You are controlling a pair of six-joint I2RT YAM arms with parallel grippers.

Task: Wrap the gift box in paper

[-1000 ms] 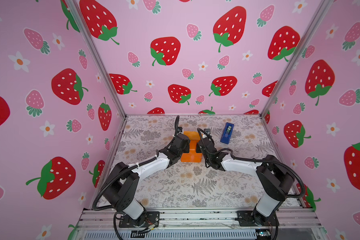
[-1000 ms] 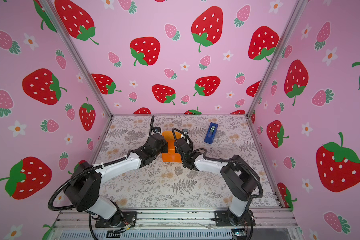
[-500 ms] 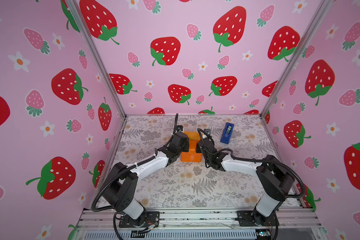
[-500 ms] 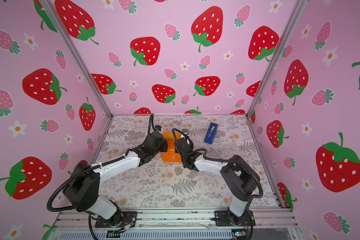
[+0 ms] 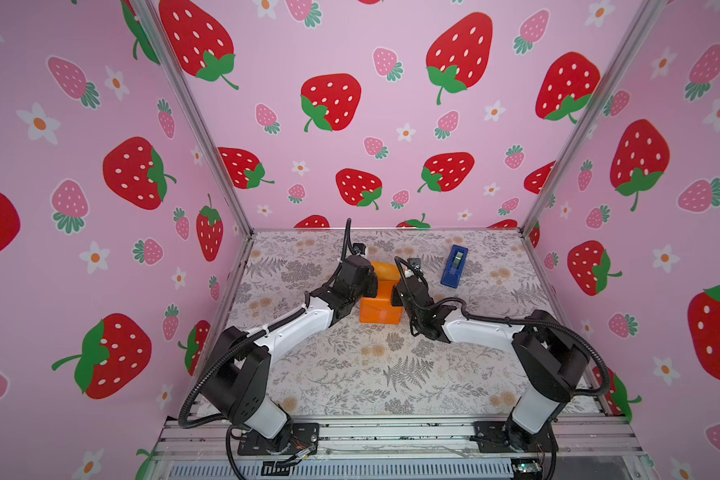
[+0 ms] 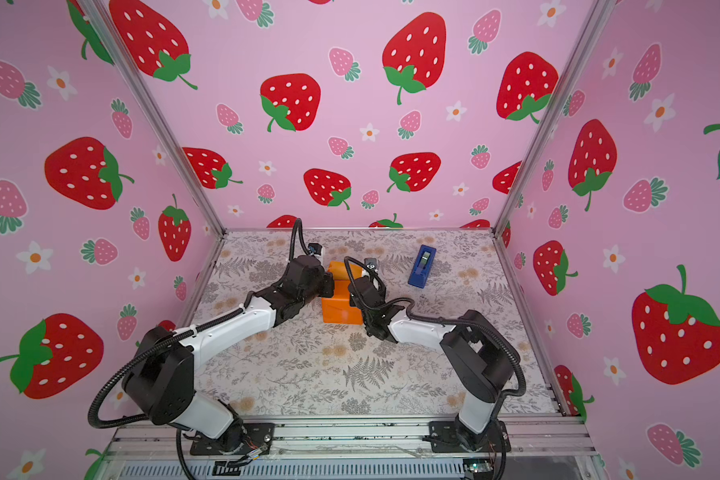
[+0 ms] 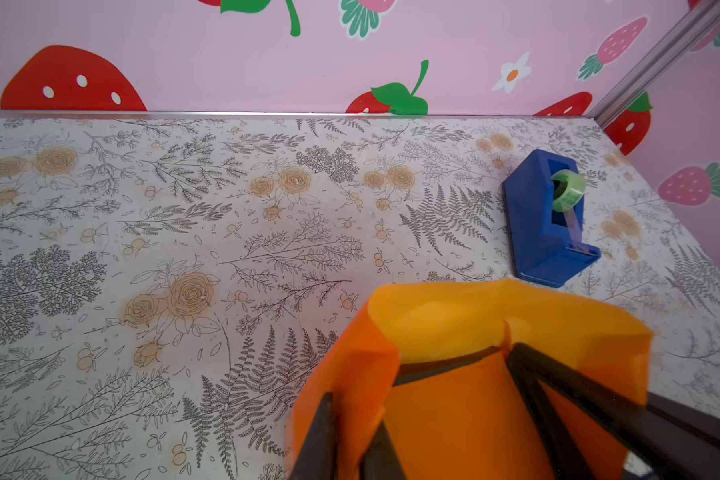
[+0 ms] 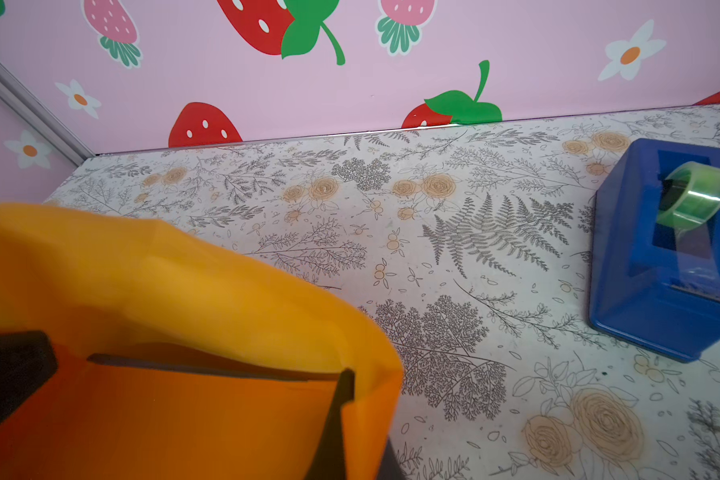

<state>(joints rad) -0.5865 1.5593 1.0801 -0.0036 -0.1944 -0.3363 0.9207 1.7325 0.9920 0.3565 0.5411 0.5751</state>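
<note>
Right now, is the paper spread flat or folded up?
Folded up: the paper forms a boxy bundle, far flap curling upright; none lies flat on the table.

- Three pink walls close the space: back wall (image 5: 383,54), left wall (image 5: 59,257) and right wall (image 5: 682,232), all printed with red strawberries and white flowers.
- Aluminium posts (image 5: 202,133) stand at the table's back corners.
- The table covering (image 5: 371,374) shows grey ferns and tan roses.
- Slotted aluminium rails (image 5: 391,434) run along the front edge.
- The light is soft and even.

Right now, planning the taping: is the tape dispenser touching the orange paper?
No, floral table covering shows between the dispenser and the paper.
</note>
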